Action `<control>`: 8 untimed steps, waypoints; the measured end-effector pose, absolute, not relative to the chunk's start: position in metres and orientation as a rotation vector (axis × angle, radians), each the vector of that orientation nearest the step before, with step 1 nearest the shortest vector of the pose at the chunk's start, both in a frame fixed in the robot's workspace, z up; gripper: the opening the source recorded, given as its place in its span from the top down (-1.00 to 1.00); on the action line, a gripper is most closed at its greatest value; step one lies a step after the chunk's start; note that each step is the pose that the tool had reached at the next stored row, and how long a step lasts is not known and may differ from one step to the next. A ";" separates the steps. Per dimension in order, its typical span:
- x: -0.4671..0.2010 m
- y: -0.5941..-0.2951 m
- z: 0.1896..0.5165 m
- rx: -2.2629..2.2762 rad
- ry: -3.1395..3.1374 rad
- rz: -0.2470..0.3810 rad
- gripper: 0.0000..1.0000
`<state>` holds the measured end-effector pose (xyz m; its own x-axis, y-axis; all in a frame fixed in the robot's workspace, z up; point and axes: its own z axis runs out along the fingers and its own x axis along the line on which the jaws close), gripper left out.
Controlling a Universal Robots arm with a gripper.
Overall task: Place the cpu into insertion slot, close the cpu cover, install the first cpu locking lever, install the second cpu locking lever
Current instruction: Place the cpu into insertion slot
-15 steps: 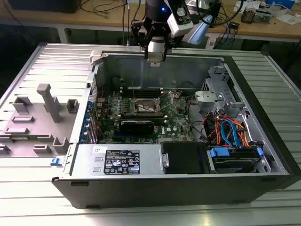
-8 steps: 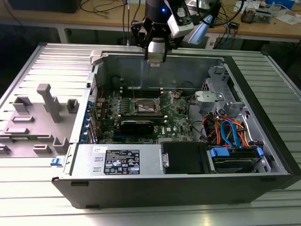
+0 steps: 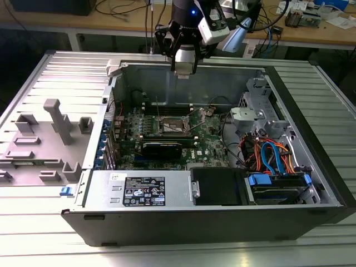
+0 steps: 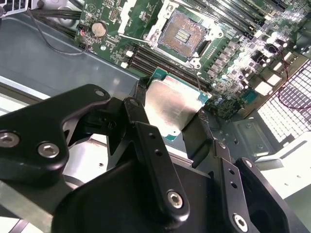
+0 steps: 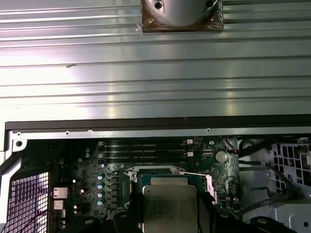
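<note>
My gripper (image 4: 171, 110) is shut on the cpu (image 4: 167, 99), a flat square chip with a silvery top and green edge, gripped by two opposite sides. In the exterior view the gripper (image 3: 183, 68) hangs above the far wall of the open computer case. The insertion slot (image 4: 182, 34) lies below on the green motherboard (image 4: 243, 53) with its dark contact field bare. A silver frame piece (image 4: 127, 10) beside it looks like the cpu cover folded back. In the first wrist view the cpu (image 5: 170, 206) covers most of the slot (image 5: 163, 177).
The case (image 3: 311, 167) lies open on a ribbed metal table (image 3: 67, 72). Memory slots (image 4: 160, 60) run along both sides of the socket, and a thin wire lever (image 4: 197, 73) stands up next to it. A black card (image 3: 161, 147), drive cage and cables (image 3: 267, 156) crowd the near side.
</note>
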<state>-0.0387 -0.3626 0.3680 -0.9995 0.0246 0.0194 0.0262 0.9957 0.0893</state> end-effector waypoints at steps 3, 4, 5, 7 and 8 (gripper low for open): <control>-0.039 -0.364 0.368 -0.040 -3.120 -0.140 -0.08; -0.039 -0.364 0.368 -0.040 -3.120 -0.140 -0.08; -0.039 -0.364 0.368 -0.040 -3.120 -0.140 -0.08; -0.039 -0.366 0.368 -0.040 -3.120 -0.140 -0.08; -0.039 -0.367 0.368 -0.040 -3.120 -0.140 -0.08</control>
